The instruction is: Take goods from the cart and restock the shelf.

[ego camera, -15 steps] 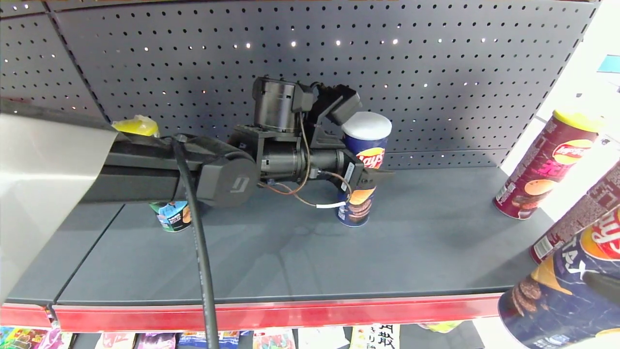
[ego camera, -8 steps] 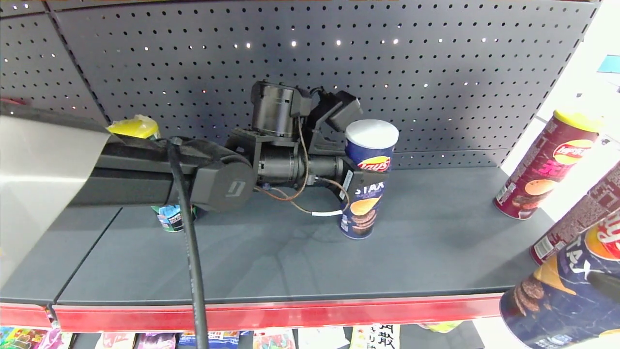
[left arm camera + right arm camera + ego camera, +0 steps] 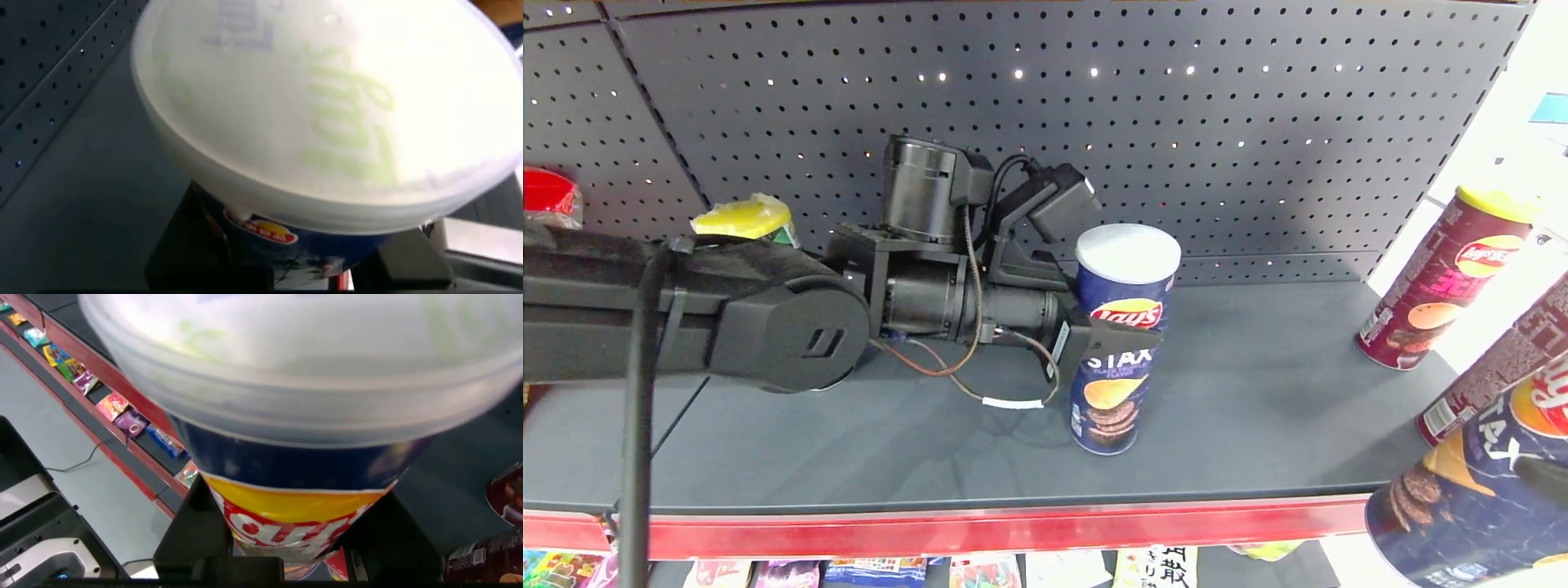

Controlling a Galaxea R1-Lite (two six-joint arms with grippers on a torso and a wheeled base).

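I count five tall chip cans: two blue, two maroon and one mostly hidden behind the left arm. Closest to me, at the lower right, is the near blue can (image 3: 1454, 498). The right gripper (image 3: 290, 559) has it, with its fingers (image 3: 196, 535) closed against both sides of the body just under the lid.

Below the shelf's red front lip (image 3: 980, 527) runs a row of snack packets (image 3: 874, 570) on the level underneath.

On the shelf deck (image 3: 1258, 408), the shelf blue can (image 3: 1112, 400) stands upright, not far behind the front lip. The left gripper (image 3: 1125, 328) reaches in from the left, and its fingers (image 3: 176, 253) are clamped around the can's upper half, below the white lid. From the head view the base looks to be down on the deck, though I cannot be sure it is fully resting.

To the right, a wide stretch of bare deck separates this can from the first maroon can (image 3: 1437, 278), which has a yellow lid and stands at the shelf's right end. The second maroon can (image 3: 1494, 367) sits at the right edge of my view, between the first one and the near blue can.

One yellow-lidded can (image 3: 742, 217) stands behind the left arm, and one red-topped item (image 3: 547, 192) is at the far left. Both are close to the pegboard back wall (image 3: 1176, 122).
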